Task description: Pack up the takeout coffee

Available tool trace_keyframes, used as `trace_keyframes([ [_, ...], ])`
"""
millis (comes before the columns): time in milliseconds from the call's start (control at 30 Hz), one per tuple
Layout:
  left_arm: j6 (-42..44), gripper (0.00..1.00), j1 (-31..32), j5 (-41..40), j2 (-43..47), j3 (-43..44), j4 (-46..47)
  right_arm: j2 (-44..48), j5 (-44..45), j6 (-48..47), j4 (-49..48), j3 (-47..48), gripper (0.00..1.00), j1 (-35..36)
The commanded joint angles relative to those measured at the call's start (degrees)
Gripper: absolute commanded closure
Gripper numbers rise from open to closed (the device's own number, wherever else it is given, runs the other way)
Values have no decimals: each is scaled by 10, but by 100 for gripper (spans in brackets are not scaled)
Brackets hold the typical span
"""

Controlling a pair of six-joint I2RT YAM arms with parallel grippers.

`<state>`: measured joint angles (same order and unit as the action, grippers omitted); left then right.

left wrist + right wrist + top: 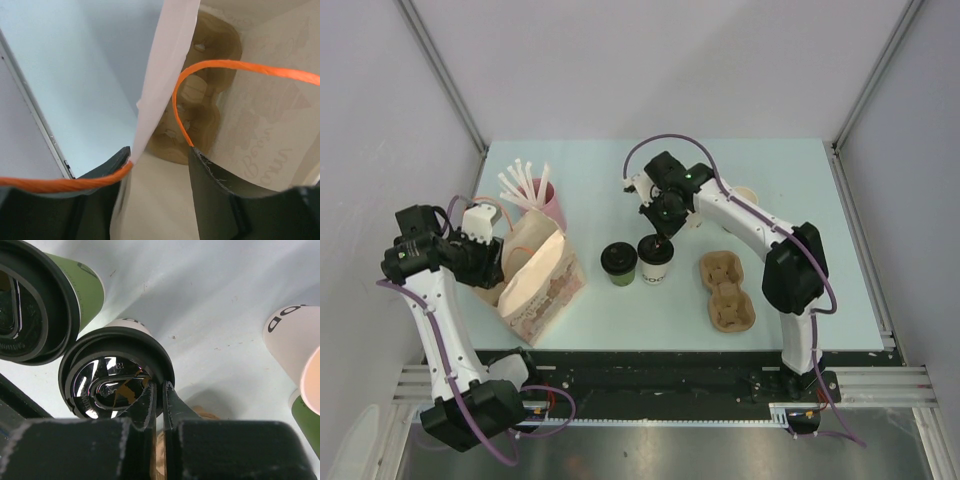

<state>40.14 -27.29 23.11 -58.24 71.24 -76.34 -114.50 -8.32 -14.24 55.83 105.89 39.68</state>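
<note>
Writing on cups: the lidless white paper cup at the right of the right wrist view bears bold dark letters. A "D" is clear and the rest is cut off. The dark print low on the white paper cup with a round black plastic lid looks like part of "GOOD" from above.
Writing on lids: both black lids carry raised lettering that is not legible.
Writing on bag: the printed tan paper bag shows faint script through the paper from inside, and it cannot be read.
Right side: the right gripper has its jaws drawn to a thin slit, pinching the near rim of the white cup's lid.
Left side: the left gripper has its jaws wide apart at the bag's mouth. A pale bag wall runs between them against one finger, and the orange twine handle loops above.
Green cup: the dark green paper cup with a round black plastic lid stands upright on the pale desk. It is just beside the white lidded cup and outside the right jaws.
Both lidded cups: between the bag and the brown pulp two-cup tray, well apart from the left jaws.
Inside bag: a second brown pulp tray lies at the bottom.
</note>
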Motion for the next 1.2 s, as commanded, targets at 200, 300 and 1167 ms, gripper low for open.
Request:
trace_keyframes([
  [200, 20, 68, 7, 64, -2, -9, 1, 86, 24, 30, 0, -21, 100, -7],
  [300, 15, 69, 7, 69, -6, -6, 0, 100, 37, 41, -22, -41, 100, -5],
  [1167, -17, 100, 8, 94, -58, 63, 14, 109, 105, 115, 18, 57, 100, -36],
])
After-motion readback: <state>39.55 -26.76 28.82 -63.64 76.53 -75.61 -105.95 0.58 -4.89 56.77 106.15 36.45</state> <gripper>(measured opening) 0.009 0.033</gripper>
